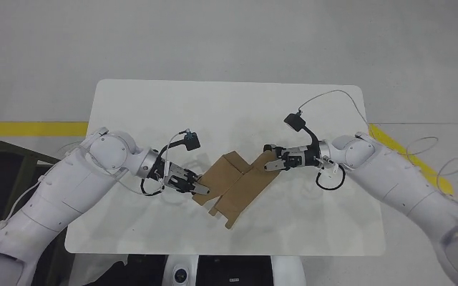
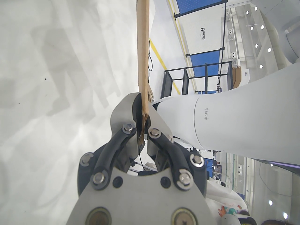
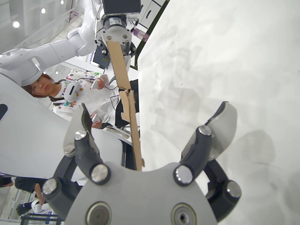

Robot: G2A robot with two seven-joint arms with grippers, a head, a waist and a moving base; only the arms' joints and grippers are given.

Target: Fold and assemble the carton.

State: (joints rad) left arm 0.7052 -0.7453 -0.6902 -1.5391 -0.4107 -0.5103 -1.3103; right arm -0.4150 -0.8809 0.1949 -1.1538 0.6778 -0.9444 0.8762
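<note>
The left claw [image 2: 141,108] clamps the flat carton [image 1: 232,182] by one edge, likely anchoring it; the right claw [image 3: 152,115], released, straddles the opposite edge.

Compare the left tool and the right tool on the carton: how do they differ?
Left tool is shut, right tool open. Left tool clamps the carton at one end; right tool only straddles the opposite end, fingers clear of it. Both line up with the flat carton.

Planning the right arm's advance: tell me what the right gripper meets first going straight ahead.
The carton: its edge sits inside the open right gripper, so cardboard probably comes first.
</note>
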